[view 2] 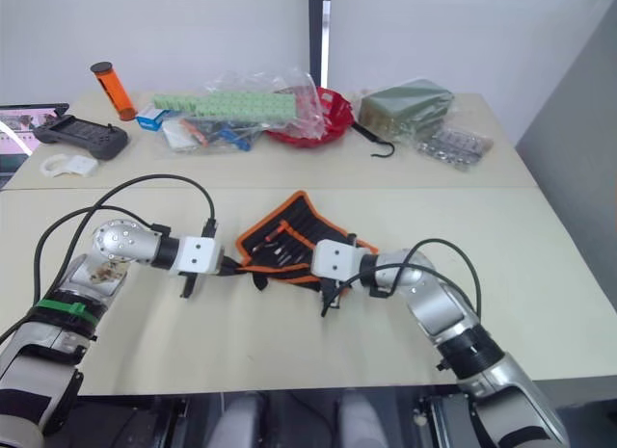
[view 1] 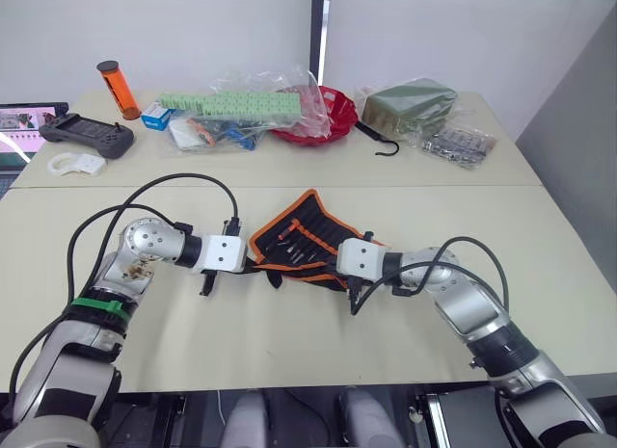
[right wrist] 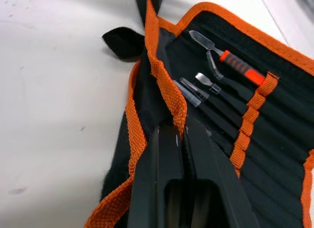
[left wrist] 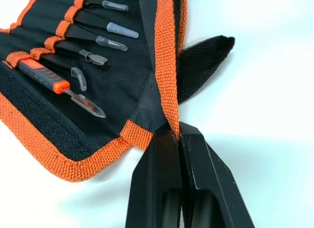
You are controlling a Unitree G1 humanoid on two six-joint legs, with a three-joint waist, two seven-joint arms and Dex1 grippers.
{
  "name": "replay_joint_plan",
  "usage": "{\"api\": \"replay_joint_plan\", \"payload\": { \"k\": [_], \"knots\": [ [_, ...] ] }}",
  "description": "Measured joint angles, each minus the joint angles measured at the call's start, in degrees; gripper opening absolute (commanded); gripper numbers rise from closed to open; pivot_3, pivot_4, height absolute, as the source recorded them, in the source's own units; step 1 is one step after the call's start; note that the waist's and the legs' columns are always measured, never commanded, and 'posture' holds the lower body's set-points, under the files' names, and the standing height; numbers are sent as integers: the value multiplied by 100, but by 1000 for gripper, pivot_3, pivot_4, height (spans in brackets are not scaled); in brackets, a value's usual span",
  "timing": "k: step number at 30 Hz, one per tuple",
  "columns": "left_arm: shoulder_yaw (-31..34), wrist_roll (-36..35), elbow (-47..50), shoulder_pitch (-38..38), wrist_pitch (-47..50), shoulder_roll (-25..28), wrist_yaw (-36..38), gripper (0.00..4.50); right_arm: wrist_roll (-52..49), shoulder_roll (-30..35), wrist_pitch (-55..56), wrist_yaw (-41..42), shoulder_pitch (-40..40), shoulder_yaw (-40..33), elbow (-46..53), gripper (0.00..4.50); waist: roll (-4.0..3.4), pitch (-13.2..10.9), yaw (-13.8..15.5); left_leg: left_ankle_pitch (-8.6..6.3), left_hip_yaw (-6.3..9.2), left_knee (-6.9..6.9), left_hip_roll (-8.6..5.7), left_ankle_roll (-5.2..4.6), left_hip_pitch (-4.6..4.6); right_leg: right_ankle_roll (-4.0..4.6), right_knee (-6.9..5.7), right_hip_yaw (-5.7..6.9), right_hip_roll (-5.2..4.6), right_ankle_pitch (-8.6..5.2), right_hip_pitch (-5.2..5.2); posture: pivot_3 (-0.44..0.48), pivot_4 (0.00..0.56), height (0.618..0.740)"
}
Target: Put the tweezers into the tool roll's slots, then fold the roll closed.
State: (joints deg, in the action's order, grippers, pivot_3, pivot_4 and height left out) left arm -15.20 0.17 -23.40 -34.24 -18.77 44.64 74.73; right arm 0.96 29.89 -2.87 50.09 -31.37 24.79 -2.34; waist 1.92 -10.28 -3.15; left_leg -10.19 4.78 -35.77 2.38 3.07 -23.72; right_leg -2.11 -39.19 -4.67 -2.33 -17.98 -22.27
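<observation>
The tool roll (view 1: pixel 301 241) lay partly open on the table (view 1: pixel 289 342), between the two arms. The tweezers (left wrist: pixel 95 44) sat tucked in the slots (left wrist: pixel 59 29), beside an orange-handled tool (left wrist: pixel 44 76). The left hand (left wrist: pixel 177 136) was clenched on the roll's orange edging at one end. The right hand (right wrist: pixel 179 125) pinched the same edging at the other end, lifting the flap.
</observation>
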Motion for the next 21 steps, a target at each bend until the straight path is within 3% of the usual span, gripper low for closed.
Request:
{"api": "replay_joint_plan", "payload": {
  "k": [7,12,16,21],
  "knots": [
    [709,-753,1780,1365,1558,673,-181,37,284,-525,1039,-15,-648,201,-1095,0,-10,-9,-80,-2,0,6,5,-2,2,1,-4,1,1,0,-3,0,150,740],
    [1151,-1334,3118,2241,2742,970,-367,37,424,-633,1524,-14,-694,237,-1258,0,-19,-18,-45,-2,-1,4,3,-2,2,1,-1,-1,-1,0,-1,0,150,740],
    [1139,-1507,3714,2362,3334,934,-596,37,387,-325,1497,160,-473,183,-930,0,-21,-20,65,-2,-1,-2,2,-2,2,1,-1,0,-1,0,1,0,150,740],
    [843,-1428,3740,2250,3423,830,-686,37,-159,224,899,686,169,-25,-44,0,-23,-21,92,-2,-3,-5,3,-2,2,1,1,-2,0,0,2,0,150,740]
  ]
}}
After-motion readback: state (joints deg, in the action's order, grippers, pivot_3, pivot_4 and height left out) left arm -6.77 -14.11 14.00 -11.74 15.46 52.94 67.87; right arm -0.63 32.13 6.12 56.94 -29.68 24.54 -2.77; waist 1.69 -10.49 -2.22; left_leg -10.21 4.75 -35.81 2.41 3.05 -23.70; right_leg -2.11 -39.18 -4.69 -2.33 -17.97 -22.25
